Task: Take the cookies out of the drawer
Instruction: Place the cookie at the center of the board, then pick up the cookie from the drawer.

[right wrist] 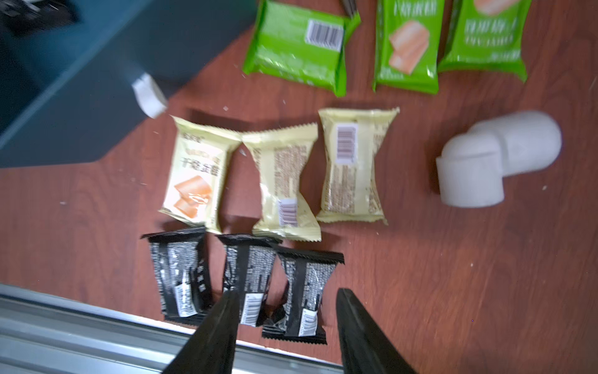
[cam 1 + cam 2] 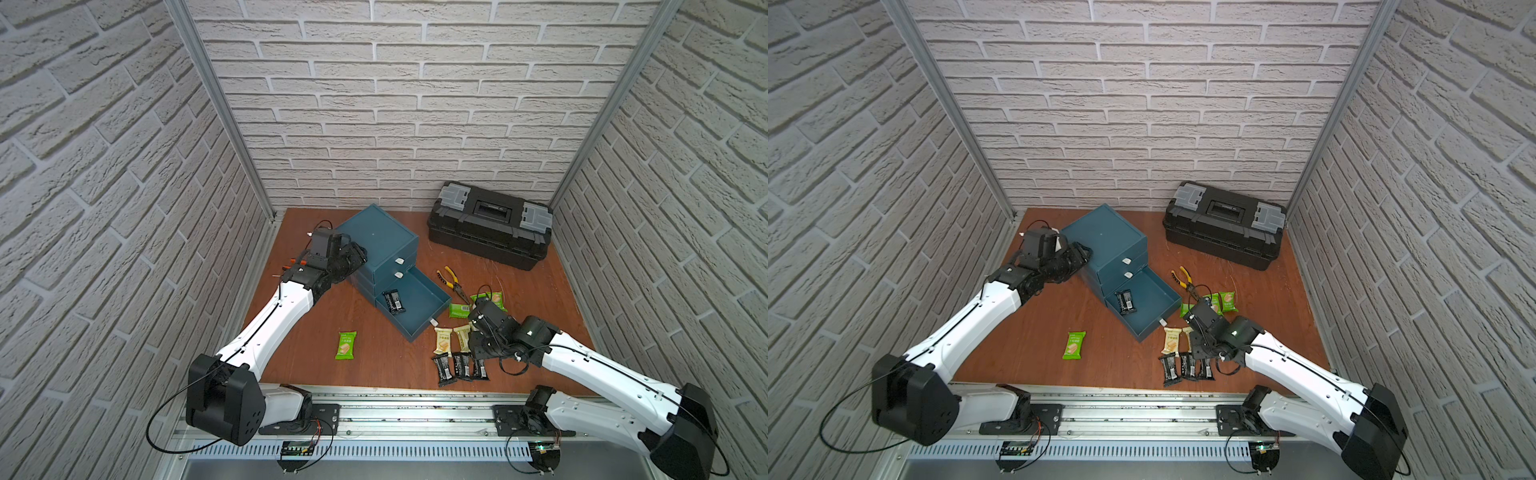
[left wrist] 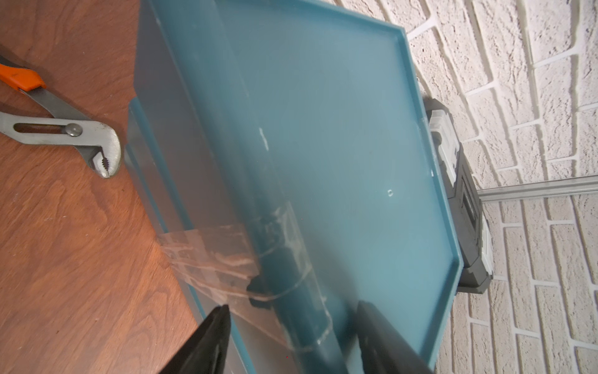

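Black-wrapped, one cookie packet lies in the open bottom drawer of the teal cabinet. On the table to its right sit black packets, gold packets and green packets. A lone green packet lies near-left. The right gripper hangs released, empty, over the black ones. The left gripper straddles the cabinet's top edge; I cannot tell whether it pinches.

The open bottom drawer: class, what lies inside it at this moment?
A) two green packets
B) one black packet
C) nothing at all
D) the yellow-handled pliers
B: in both top views a single black packet lies alone on the floor of the pulled-out bottom drawer.
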Controlling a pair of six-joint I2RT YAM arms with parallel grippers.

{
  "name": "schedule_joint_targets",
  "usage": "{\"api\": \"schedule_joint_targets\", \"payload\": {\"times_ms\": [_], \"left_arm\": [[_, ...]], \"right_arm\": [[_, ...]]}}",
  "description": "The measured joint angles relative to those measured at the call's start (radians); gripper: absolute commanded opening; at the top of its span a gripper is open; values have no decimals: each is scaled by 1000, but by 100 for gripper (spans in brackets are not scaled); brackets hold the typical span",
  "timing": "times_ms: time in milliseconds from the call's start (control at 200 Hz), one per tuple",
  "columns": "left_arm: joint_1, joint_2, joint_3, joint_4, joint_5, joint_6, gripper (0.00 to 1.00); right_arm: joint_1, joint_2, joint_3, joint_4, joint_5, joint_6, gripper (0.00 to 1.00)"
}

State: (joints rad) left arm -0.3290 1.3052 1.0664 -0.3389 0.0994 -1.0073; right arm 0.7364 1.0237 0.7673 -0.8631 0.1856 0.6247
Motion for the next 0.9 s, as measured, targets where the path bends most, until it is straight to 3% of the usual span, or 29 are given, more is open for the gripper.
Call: {"api": "schedule_joint_targets", "payload": {"times_ms": [125, 420, 900], "left_arm": [[0, 0, 0, 0, 0, 0, 66], [1, 2, 0, 3, 4, 0, 66], [3, 4, 0, 6, 9, -2, 66]], "right_arm": [[0, 83, 77, 69, -29, -72, 54], [5, 501, 344, 270, -145, -150, 53], [10, 814, 461, 504, -176, 45, 54]]}}
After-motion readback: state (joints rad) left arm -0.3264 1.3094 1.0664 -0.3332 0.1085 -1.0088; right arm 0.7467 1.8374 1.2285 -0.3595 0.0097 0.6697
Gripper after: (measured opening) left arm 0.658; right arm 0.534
